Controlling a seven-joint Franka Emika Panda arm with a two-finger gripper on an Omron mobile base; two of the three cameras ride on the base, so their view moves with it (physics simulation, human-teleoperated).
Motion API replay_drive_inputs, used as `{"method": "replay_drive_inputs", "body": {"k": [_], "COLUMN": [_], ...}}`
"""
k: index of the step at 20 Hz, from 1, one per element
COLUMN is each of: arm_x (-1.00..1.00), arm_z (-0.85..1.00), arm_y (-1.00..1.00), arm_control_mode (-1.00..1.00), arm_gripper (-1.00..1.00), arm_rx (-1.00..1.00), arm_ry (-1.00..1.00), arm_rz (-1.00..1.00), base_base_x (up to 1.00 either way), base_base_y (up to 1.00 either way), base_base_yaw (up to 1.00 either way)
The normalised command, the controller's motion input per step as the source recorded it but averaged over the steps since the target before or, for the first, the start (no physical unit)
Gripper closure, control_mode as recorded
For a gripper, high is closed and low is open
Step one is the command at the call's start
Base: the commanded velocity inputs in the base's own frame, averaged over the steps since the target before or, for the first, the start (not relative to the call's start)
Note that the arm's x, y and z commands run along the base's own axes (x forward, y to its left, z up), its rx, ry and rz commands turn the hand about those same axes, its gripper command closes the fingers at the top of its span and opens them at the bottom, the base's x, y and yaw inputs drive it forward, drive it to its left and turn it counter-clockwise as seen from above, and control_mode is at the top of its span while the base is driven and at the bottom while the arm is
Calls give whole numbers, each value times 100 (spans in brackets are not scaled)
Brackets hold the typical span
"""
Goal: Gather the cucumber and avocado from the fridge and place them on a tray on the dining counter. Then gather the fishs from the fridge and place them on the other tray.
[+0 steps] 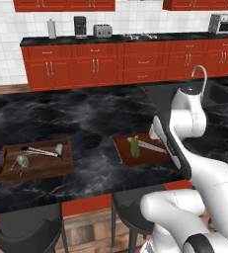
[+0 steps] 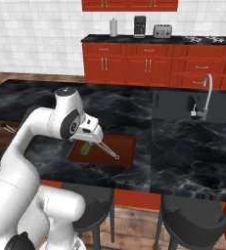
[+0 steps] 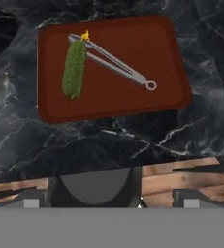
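Kitchen: red cabinets (image 1: 95,64), sink faucet (image 2: 208,93)

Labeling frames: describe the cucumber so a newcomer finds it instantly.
On the black marble counter, find the flat red tray nearest the stools. The cucumber lies on it beside metal tongs: the one green, bumpy thing there, with a yellow tip.

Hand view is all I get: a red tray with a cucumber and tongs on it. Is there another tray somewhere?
Observer: Yes, a wooden tray sits further left on the same counter.
Operator: Is anything inside it?
Observer: Some metal utensils lie in it.
Operator: And what's on the other side?
Observer: A sink with a curved tap, set into the counter to the right of the red tray.
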Motion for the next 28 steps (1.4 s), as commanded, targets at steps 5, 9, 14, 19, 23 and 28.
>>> {"method": "replay_drive_inputs", "body": {"k": [5, 9, 14, 19, 23, 28], "arm_x": [-58, -65, -85, -75, -51, -49], "arm_z": [61, 60, 32, 37, 36, 26], "arm_y": [-2, 0, 0, 0, 6, 5], "arm_control_mode": [-100, -100, -100, -100, -100, -100], "arm_gripper": [-100, -100, -100, -100, -100, -100], "arm_rx": [0, 0, -3, -1, -2, -1], "arm_ry": [0, 0, 0, 0, 0, 0], "arm_rz": [0, 1, 0, 1, 0, 0], "base_base_x": [0, 0, 0, 0, 0, 0], "base_base_y": [0, 0, 0, 0, 0, 0], "base_base_yaw": [0, 0, 0, 0, 0, 0]}}
